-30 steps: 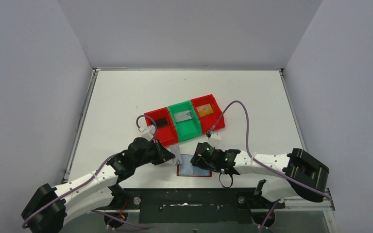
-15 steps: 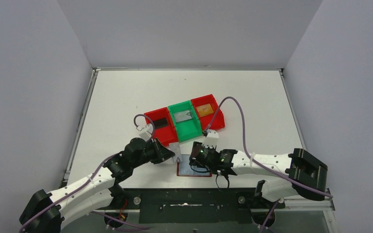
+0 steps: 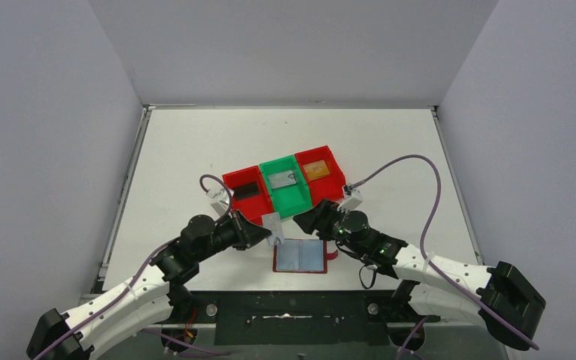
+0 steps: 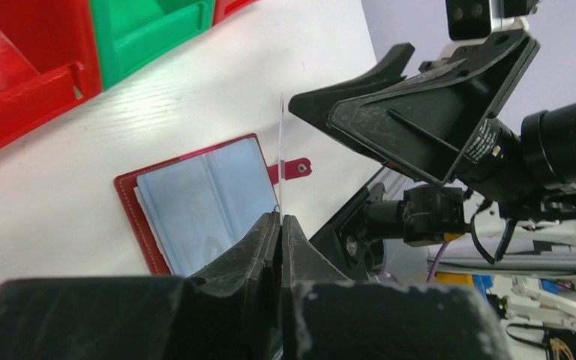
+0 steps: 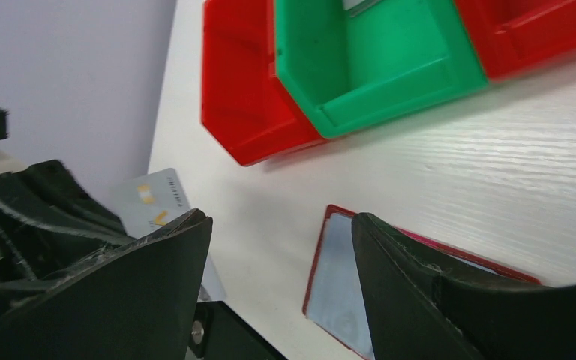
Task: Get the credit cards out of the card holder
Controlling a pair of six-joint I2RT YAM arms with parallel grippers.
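Crowded near the bins, open beyond
Left gripper, credit card upright in it, and right gripper fill the gap between the row of bins and the card holder (its sides are reachable); the table beyond lies open.

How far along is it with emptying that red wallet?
Done: a black card, a silver card and a gold card lie in the bins. In hand: the left gripper pinches a pale card; the right gripper is open. Left: binning it; the open card holder may hold more, unclear.
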